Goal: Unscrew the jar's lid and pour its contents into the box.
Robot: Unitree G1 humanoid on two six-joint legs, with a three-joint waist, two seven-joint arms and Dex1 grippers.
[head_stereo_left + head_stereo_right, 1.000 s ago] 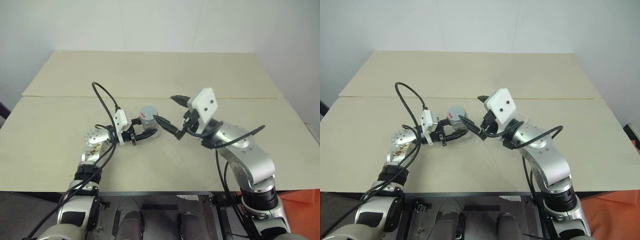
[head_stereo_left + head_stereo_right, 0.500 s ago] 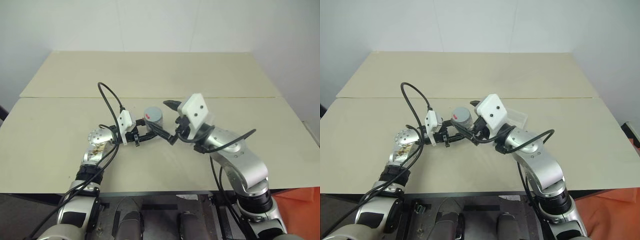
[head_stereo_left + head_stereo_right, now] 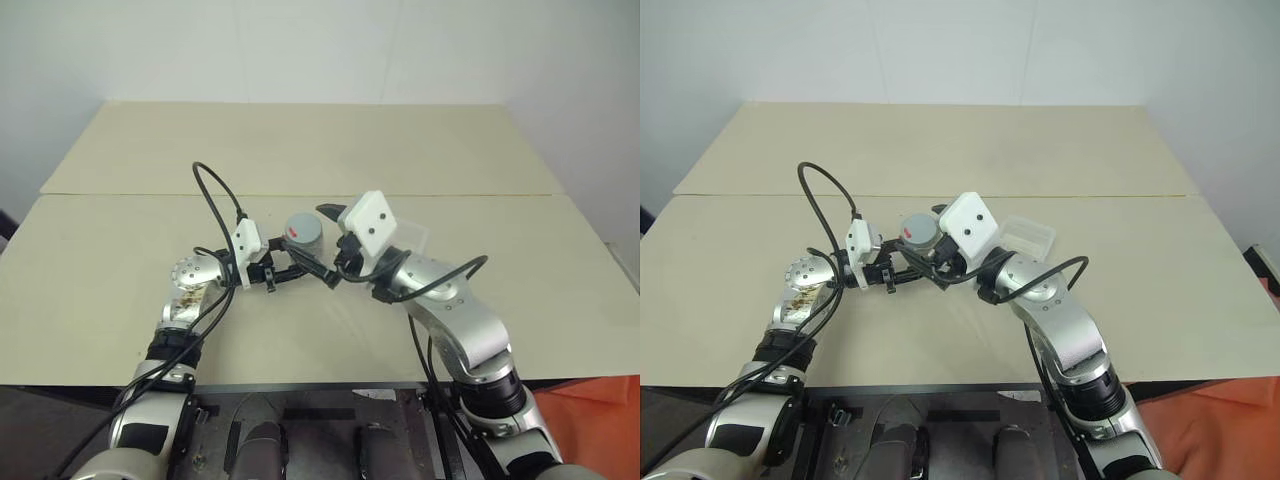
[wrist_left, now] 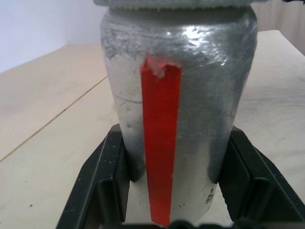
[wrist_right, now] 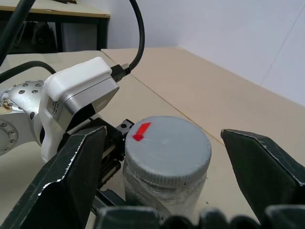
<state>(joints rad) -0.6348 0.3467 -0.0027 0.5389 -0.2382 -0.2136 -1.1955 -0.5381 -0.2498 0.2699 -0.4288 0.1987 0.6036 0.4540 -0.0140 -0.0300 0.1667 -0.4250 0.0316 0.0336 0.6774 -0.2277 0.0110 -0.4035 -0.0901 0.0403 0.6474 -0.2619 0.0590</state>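
Note:
The jar (image 4: 200,95), silvery with a red strip down its side, stands upright just above the table with my left gripper (image 3: 296,262) shut on its lower body. The grey lid (image 5: 167,145) with a red mark sits on the jar's top. My right gripper (image 5: 164,143) is open, level with the lid, one black finger (image 5: 76,176) on each side of it and a gap left on both. The clear plastic box (image 3: 1030,236) lies on the table just behind the right gripper, partly hidden by it. The contents cannot be made out.
The beige table (image 3: 300,150) runs wide behind and to both sides, with a seam across its middle. A black cable (image 3: 215,195) loops up from the left wrist.
My right gripper has moved left toward the jar, bringing its open fingers around the lid. The left gripper and jar have stayed in place.

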